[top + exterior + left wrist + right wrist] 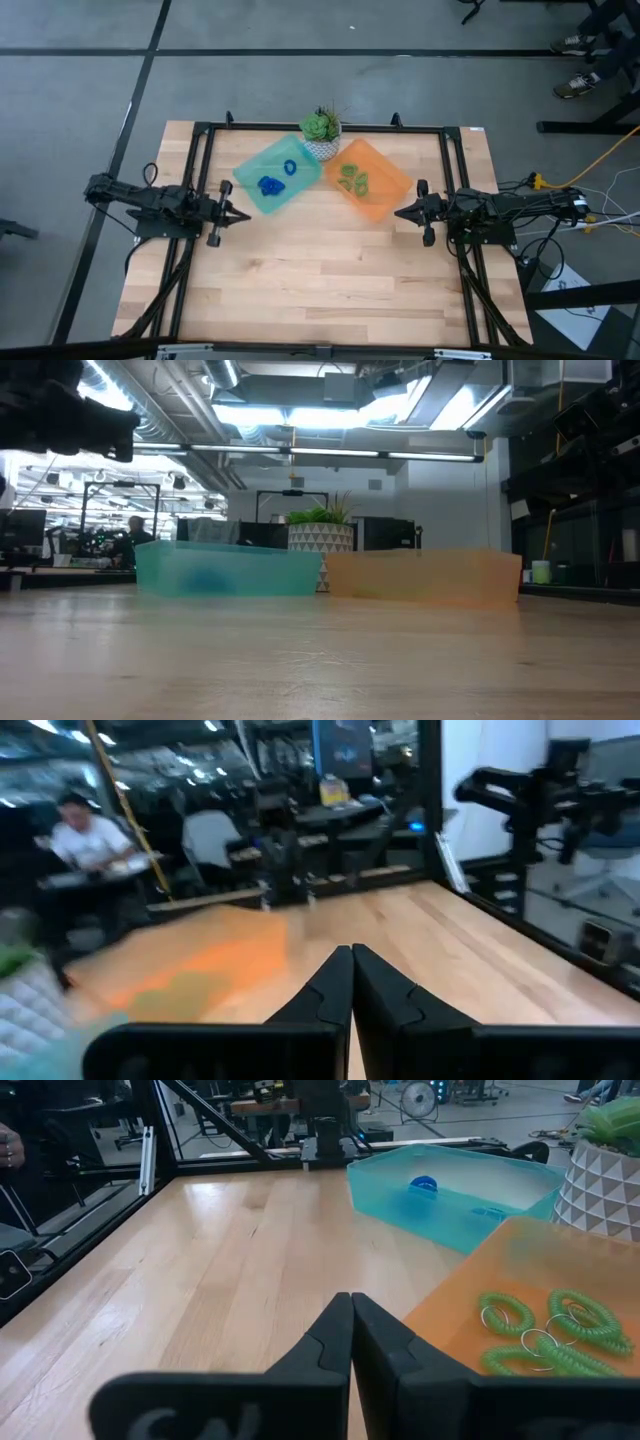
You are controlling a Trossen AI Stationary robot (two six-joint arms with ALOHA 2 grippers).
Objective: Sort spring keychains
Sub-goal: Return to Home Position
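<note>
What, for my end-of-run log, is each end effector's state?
Left end effector: shut, empty.
Right end effector: shut, empty.

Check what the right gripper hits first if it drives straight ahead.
Probably nothing soon: the right gripper, shut, points over bare table toward the left gripper opposite. The orange bin has its near corner just beside that line; height is unclear, so a graze is possible.

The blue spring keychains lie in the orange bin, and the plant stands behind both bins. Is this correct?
No. The high view shows the blue spring keychains in the teal bin; the orange bin holds the green ones. The plant does stand behind both bins.
</note>
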